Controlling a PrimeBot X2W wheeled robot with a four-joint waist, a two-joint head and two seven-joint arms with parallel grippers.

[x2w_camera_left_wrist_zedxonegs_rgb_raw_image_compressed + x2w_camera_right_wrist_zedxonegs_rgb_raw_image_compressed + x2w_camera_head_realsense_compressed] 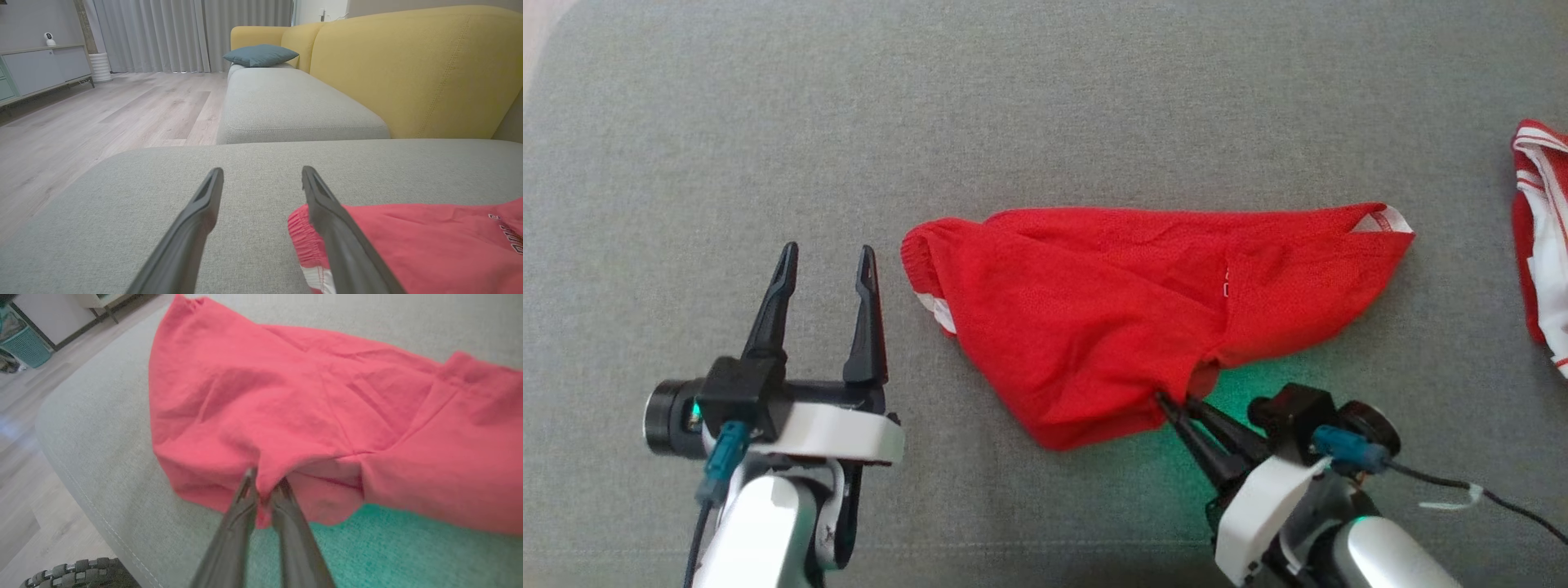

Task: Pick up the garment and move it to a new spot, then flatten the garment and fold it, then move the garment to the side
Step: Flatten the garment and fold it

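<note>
Grey sofa seat point(1045, 98), wood floor point(122, 110) and curtains point(163, 32) beyond; one red garment point(1094, 327) lies mid-cushion, one red-white garment point(1543, 237) at the right edge; right gripper point(1172, 402) pinches the red garment's near hem, left gripper point(827, 265) gapes empty beside it.

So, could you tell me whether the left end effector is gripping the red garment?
No, the left end effector stands open beside the red garment, over the grey cushion.
</note>
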